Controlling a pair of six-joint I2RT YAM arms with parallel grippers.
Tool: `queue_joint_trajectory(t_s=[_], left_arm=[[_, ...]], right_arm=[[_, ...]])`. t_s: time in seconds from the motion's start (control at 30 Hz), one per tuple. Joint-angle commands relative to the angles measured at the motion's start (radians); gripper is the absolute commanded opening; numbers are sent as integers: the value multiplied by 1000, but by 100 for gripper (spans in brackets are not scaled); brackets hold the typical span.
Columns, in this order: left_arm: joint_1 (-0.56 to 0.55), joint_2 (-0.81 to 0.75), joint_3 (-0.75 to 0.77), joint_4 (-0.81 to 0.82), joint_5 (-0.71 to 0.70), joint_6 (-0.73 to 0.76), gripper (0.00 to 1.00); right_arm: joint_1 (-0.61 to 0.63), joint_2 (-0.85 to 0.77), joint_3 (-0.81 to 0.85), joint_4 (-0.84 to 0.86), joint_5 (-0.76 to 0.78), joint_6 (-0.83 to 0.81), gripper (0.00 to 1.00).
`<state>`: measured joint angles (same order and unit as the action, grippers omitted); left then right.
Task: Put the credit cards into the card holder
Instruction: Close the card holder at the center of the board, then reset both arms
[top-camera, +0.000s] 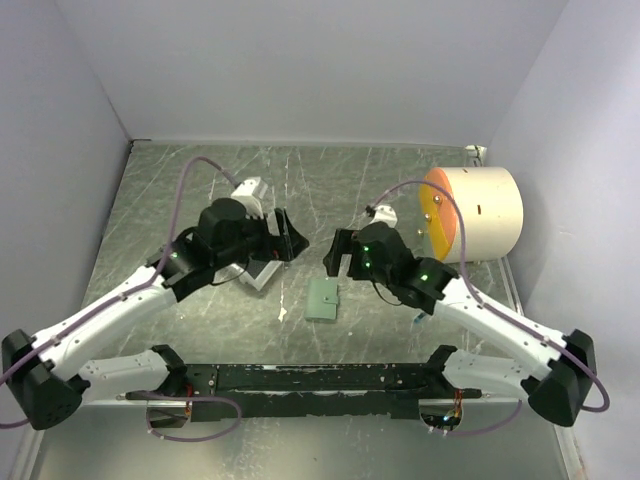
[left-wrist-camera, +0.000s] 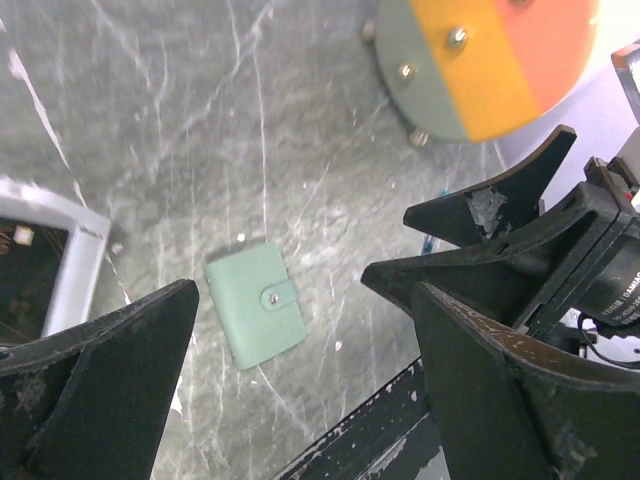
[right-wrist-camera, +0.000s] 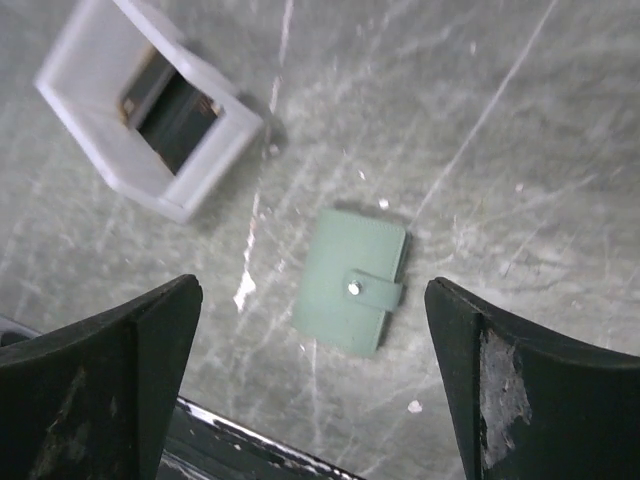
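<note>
The card holder (right-wrist-camera: 353, 280) lies closed and snapped, flat on the tabletop near the middle of its near edge. It looks light, thin and soft-skinned, so it is likely best pinched across one long edge. Dark credit cards (right-wrist-camera: 170, 105), probably stiff and slick, appear to sit in the white tray (right-wrist-camera: 215, 150) nearby. The left end effector (top-camera: 288, 240) and right end effector (top-camera: 340, 255) both gape wide, holding nothing.

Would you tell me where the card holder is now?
In the top view, the card holder lies closed right of the white tray, near the right gripper.

Top cam overhead; both wrist cams share card holder (left-wrist-camera: 255, 303).
</note>
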<state>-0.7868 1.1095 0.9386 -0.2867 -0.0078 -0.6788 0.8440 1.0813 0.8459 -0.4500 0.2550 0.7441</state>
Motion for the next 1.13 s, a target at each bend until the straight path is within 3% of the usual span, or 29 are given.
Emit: queue_joint_trajectory(t_s=[0.0, 0.33, 0.63, 1.1], left_arm=[[5, -67, 136, -174, -90, 115, 100], [4, -228, 275, -308, -197, 204, 100], [5, -496, 62, -210, -229, 170, 100], [5, -493, -45, -188, -166, 94, 100]], right_arm=[[4, -81, 85, -55, 122, -36, 100], [4, -221, 178, -100, 215, -55, 100], [3, -343, 86, -33, 184, -38, 100], [3, -384, 17, -13, 157, -13, 100]])
